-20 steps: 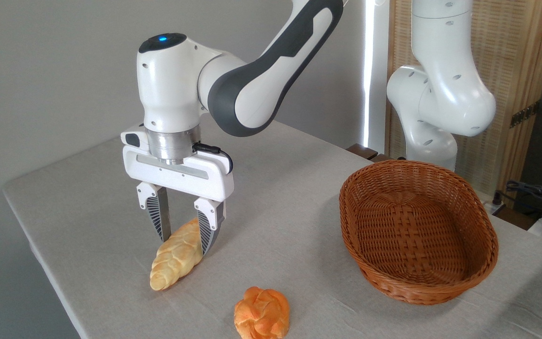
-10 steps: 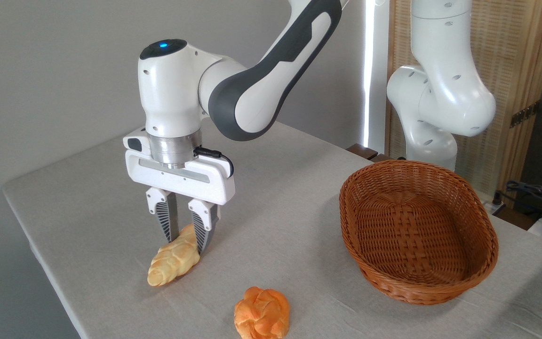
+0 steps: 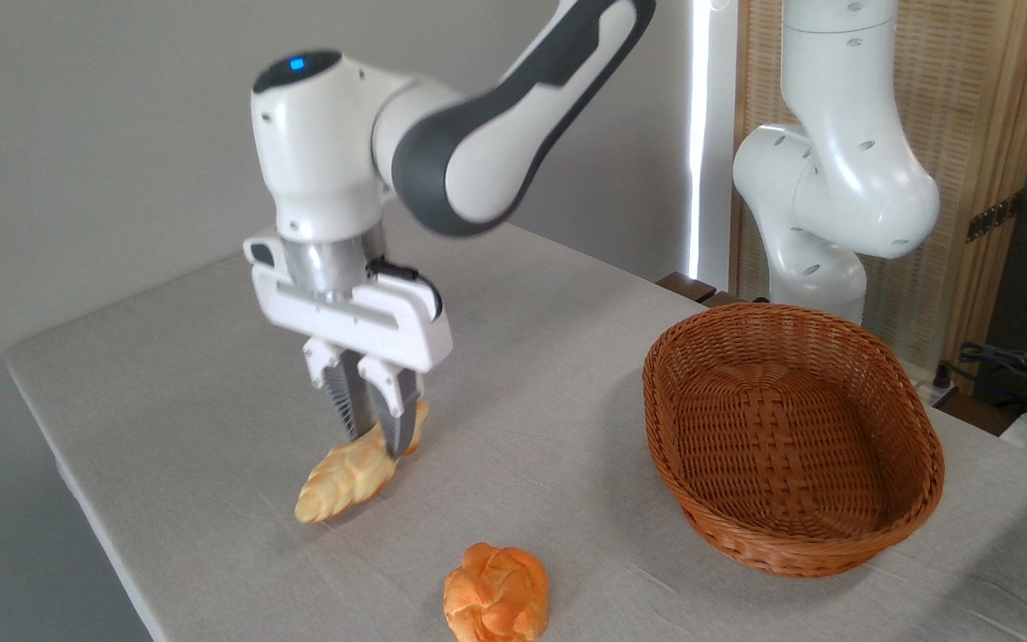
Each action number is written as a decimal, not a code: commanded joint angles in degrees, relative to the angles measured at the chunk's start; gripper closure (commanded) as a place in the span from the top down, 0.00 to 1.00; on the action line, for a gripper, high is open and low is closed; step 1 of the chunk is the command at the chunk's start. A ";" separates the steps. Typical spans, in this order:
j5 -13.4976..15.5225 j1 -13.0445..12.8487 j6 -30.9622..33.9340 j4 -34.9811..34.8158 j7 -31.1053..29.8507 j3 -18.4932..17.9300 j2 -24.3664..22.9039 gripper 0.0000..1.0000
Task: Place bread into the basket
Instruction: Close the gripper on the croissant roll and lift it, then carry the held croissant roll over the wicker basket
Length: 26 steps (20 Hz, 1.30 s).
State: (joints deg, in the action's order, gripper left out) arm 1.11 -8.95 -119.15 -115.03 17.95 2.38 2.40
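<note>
The bread (image 3: 346, 477), a pale golden braided loaf, hangs tilted a little above the table with its lower tip pointing down to the left. My gripper (image 3: 378, 443) is shut on the loaf's upper part, and its fingers hide some of that part. The basket (image 3: 792, 535), oval brown wicker, stands on the table far to the right of the gripper and holds nothing that I can see.
A round darker orange knotted bun (image 3: 496, 594) lies near the table's front edge, below and right of the loaf. The arm's white base (image 3: 825, 187) rises behind the basket. The table's left edge (image 3: 77, 499) runs well to the left of the loaf.
The fingers closed on the loaf and lifted it off the table. The gripper moved slightly right and tilted, with the loaf going with it.
</note>
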 commanded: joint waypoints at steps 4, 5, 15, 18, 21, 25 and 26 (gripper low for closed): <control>0.47 2.71 19.90 0.07 14.91 -0.18 -12.85 0.30; 0.47 2.79 21.75 0.07 15.35 -0.36 -14.51 0.31; -2.69 2.88 32.66 -0.45 35.48 -9.85 -21.38 0.38; -2.69 2.80 34.33 -0.46 41.79 -15.98 -23.13 0.39; -3.04 2.71 36.09 -1.16 52.66 -22.48 -24.28 0.41; -6.63 2.27 36.18 -1.86 63.40 -26.64 -24.28 0.44; -8.30 1.92 36.18 -2.38 67.09 -26.64 -24.20 0.45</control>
State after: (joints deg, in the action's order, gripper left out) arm -3.15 -5.54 -83.75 -116.09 77.70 -23.83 -21.08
